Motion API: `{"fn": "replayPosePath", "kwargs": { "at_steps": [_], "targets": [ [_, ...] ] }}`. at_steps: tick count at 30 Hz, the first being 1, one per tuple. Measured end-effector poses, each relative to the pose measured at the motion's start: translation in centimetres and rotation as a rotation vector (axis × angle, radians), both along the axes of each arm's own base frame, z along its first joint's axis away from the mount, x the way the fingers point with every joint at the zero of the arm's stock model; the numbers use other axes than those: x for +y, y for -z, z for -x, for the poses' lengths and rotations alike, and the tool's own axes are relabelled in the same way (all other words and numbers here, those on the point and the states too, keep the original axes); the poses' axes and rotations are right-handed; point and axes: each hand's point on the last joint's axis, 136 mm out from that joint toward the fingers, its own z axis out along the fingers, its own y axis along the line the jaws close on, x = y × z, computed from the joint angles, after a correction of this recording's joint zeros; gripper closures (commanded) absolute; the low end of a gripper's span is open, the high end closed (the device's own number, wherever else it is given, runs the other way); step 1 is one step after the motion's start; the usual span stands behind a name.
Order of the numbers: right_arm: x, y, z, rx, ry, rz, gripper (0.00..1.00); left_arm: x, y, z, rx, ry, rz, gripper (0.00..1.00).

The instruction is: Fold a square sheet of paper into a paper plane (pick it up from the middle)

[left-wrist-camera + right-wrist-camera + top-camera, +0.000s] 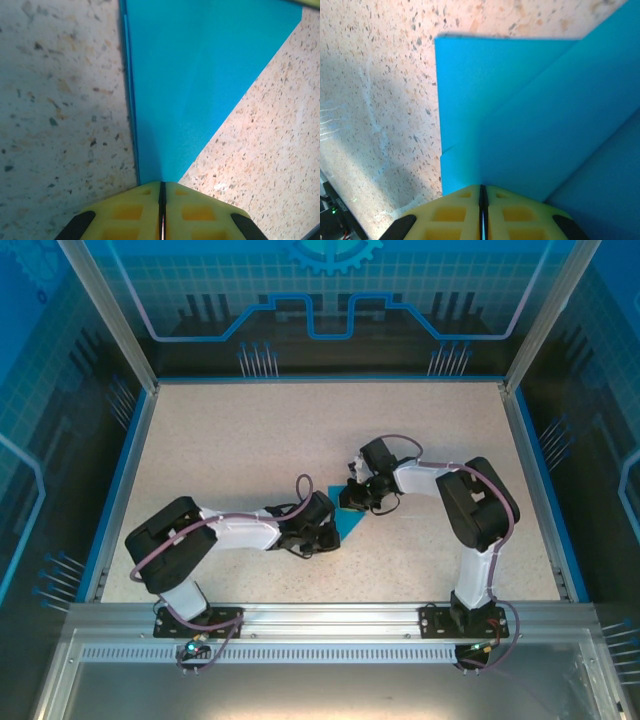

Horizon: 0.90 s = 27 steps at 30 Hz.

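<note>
Pincer state first: the left pincer [161, 186] is slightly open, its yellow padded fingertips close together down to a thin dark seam, and the right pincer [481, 189] is slightly open the same way. Each sits right at the paper. Whether a layer is nipped in the seam or only pressed under the tips, I cannot tell.

The speckled beige tabletop [250, 440] carries everything. Across it the white-and-black left arm [240, 532] and right arm [470, 505] reach inward from the near edge, and their wrists meet just right of the middle.

Between those wrists lies the thin teal-blue sheet of paper [350, 527], already partly folded. From above the wrists cover most of it, leaving a small triangle in sight. In the left wrist view it narrows to a point at the fingertips, with a doubled straight edge along its left side. In the right wrist view overlapping layers show: a square-cornered flap on the tabletop and diagonal folds over it.

My judgement is that the sheet is very light, limp where single and stiffer along its folds. It is likely to slide on the smooth tabletop and to take a stray crease easily. The safest hold looks to be the middle, on the layered fold line, not a loose corner.
</note>
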Motion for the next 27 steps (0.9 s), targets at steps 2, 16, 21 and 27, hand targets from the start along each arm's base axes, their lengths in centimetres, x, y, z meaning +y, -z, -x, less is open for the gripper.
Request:
{"fn": "replayPosePath", "kwargs": {
  "at_steps": [2, 16, 21, 27],
  "targets": [
    [0.0, -0.1, -0.1, -0.004, 0.002, 0.001, 0.88, 0.0, 0.0, 0.5, 0.012, 0.011, -0.004, 0.87],
    [-1.1, -5.0, -1.0, -0.159, 0.036, 0.013, 0.65, 0.9, -2.0, 1.4, 0.02, 0.017, -0.006, 0.72],
    [-2.4, -6.7, -0.6, -0.221, 0.071, 0.04, 0.52, 1.2, -3.8, -1.0, -0.047, -0.037, 0.013, 0.69],
    [-2.9, -5.2, 0.1, -0.178, 0.086, 0.062, 0.49, 2.5, -3.8, -3.4, -0.093, -0.118, -0.022, 0.68]
  ]
}}
